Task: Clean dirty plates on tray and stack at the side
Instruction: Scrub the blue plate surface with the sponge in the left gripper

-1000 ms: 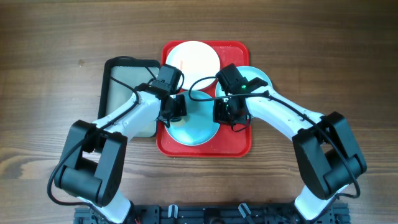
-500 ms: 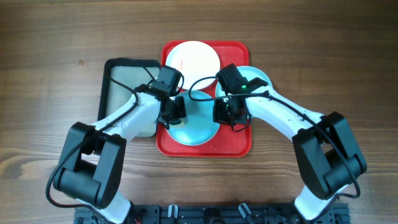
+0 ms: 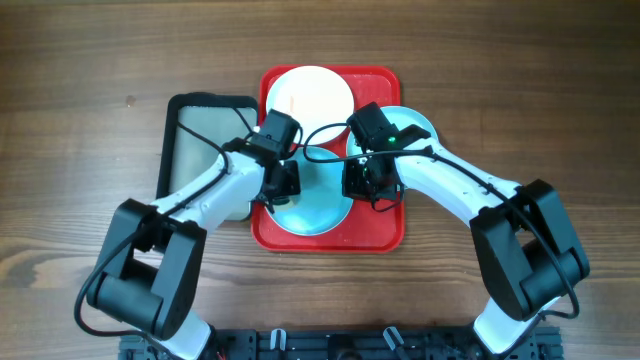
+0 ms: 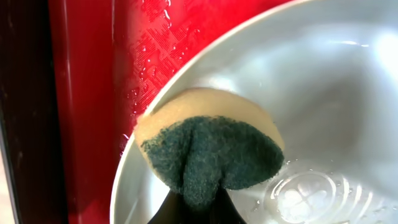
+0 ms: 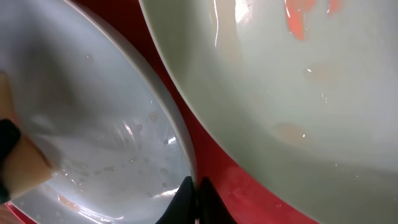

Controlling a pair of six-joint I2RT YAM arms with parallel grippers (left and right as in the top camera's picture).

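Observation:
On the red tray (image 3: 330, 235) lie a white plate (image 3: 312, 90) at the back, a turquoise plate (image 3: 312, 205) at the front and a second turquoise plate (image 3: 415, 122) at the right rim. My left gripper (image 3: 283, 184) is shut on a yellow sponge with a green scrub face (image 4: 211, 146), pressed on the front plate's wet inside (image 4: 323, 93). My right gripper (image 3: 358, 180) is shut on that plate's right rim (image 5: 180, 149). The second turquoise plate shows orange-red smears (image 5: 297, 22).
A dark grey-black tray (image 3: 205, 150) lies left of the red tray, under my left arm. Wood table (image 3: 80, 120) lies all around. Both arms reach over the red tray's middle.
My left gripper has shifted slightly toward the front across the front plate with the sponge. The right arm has not moved.

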